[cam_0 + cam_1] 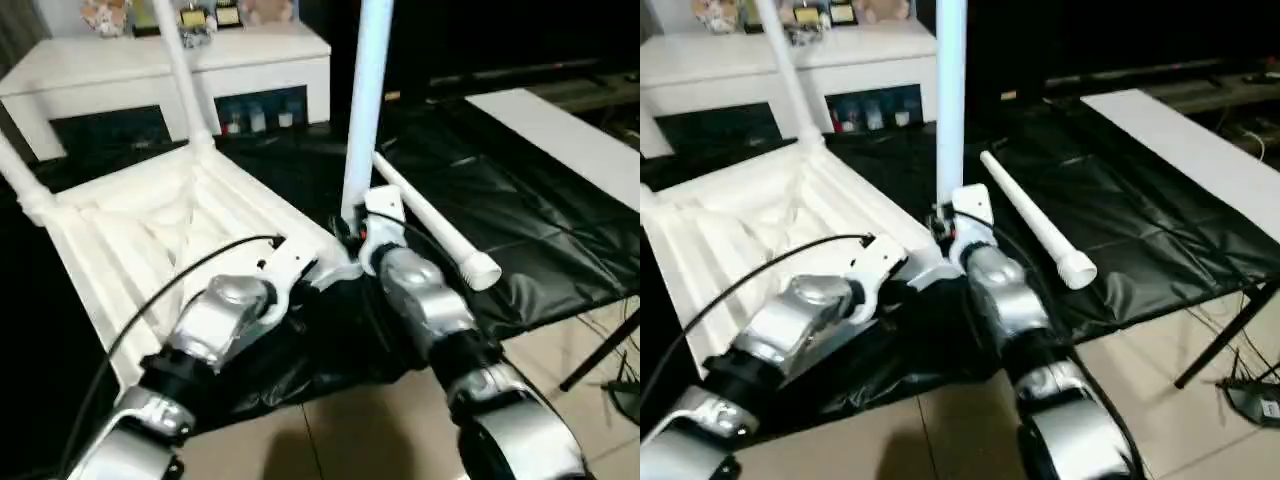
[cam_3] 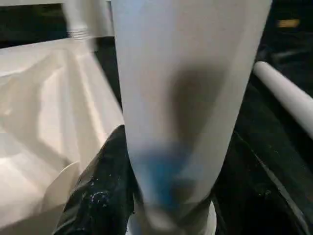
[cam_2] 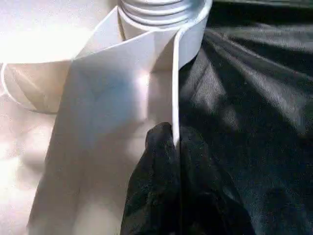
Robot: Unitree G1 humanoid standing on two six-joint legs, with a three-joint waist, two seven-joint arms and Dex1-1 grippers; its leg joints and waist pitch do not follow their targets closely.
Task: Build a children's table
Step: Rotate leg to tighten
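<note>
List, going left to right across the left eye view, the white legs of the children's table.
Leg rising at the tabletop's far-left corner → leg standing at its back corner → upright leg held in the right pincer → loose leg lying on the black-covered work table.

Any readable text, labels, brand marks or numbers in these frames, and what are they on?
No text can be read anywhere.
Framed items on the white cabinet: too small and blurred to read.
Small bottles behind the cabinet's dark glass door: any labels blurred.
White plastic tabletop and white tapered legs: no markings show.
</note>
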